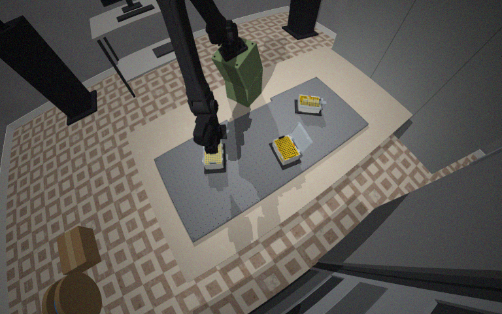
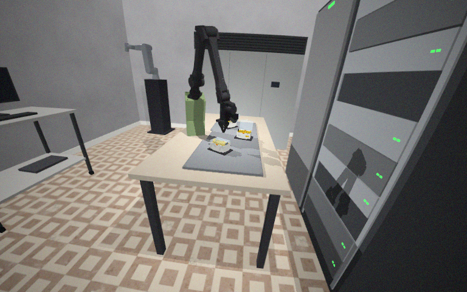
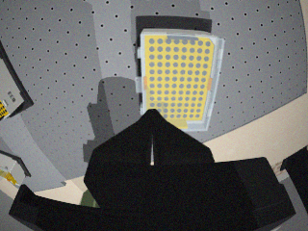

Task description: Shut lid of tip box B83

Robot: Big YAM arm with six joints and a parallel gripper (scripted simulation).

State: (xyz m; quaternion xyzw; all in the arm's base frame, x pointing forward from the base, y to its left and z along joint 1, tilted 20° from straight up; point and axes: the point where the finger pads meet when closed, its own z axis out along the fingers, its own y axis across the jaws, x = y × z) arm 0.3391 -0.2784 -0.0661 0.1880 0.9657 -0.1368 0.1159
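Hand (image 3: 152, 130) fully closed, empty, over yellow tip box (image 3: 179, 79); sticker IDs unreadable.

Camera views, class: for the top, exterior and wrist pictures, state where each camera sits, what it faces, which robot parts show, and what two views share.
Top: high overhead, tilted down at the grey plate with three tip boxes; shows the arm and green base block.
Exterior: standing height off one end of the table, looking along it; shows the whole arm.
Wrist: on the arm's end, looking down past the shut gripper at the yellow tip box.
Shared: top and wrist both show that tip box under the gripper.
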